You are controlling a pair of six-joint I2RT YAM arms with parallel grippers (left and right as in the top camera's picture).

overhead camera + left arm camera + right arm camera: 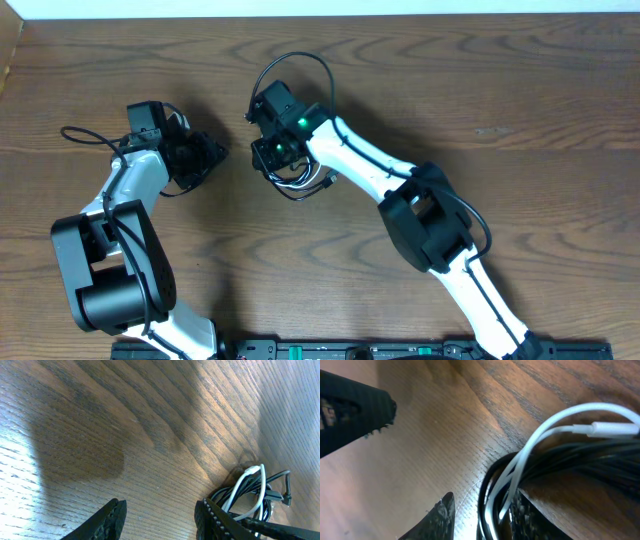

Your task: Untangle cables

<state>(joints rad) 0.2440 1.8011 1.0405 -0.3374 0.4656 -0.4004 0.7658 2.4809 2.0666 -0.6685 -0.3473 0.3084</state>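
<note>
Overhead, surface: we see a brown wooden table (500, 80) with long wavy grain that fills nearly the whole view.
Overhead, room: a pale white strip (300, 8) runs along the far edge. A black rail (300, 352) with small green parts lies at the near edge, between the arm bases.
Overhead, cables: the cables (300, 184) lie in a small white-and-black bundle near the table's middle, just on the near side of the right gripper (270, 152).
Overhead, left tool: the left gripper (205, 155) sits left of the bundle, apart from it.
Left wrist, surface: bare wood grain, with a broad dark shadow at the left and a brighter band toward the right.
Left wrist, tool: we see both fingers (110, 519) parted about halfway with only wood between them, so it holds nothing.
Left wrist, cables: the white cord (254, 469) loops over the black cords (274, 495) just beside the right-hand finger. We cannot tell whether they touch.
Right wrist, surface: warm-lit wood with a pale glare at the near edge.
Right wrist, tool: the jaws stand partly open. The bundle rises between the fingers and lies against the right-hand one, with wood showing beside the other, so nothing is clamped.
Right wrist, cables: a white plug (615, 429) lies on the black strands at the right.
Right wrist, other: a black ridged piece (350, 410) reaches in from the upper left. We cannot tell what it belongs to.
</note>
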